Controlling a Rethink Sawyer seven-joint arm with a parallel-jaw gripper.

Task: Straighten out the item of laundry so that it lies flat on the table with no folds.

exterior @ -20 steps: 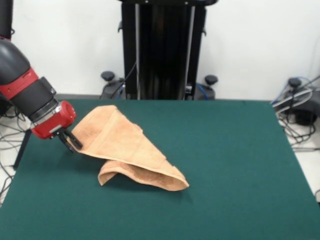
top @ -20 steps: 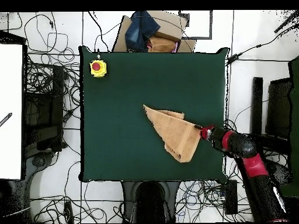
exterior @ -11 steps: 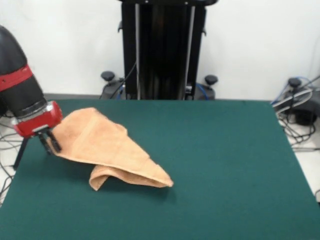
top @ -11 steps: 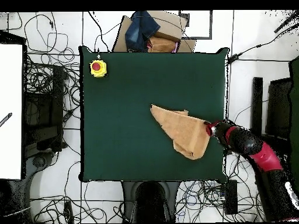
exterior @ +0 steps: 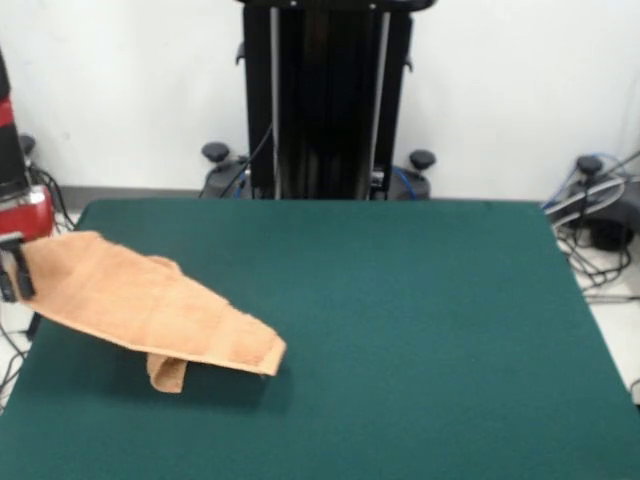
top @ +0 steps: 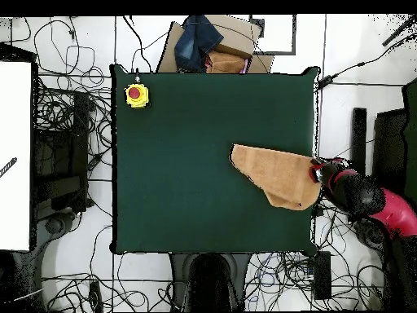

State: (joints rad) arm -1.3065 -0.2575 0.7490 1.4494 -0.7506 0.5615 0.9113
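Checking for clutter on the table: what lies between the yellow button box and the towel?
Nothing: in the overhead view only bare green table separates the yellow button box from the towel.

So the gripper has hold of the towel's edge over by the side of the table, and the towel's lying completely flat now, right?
Not flat. The gripper does hold the towel by its edge at the table's side, but the front view shows the towel raised at that end, with a fold tucked underneath.
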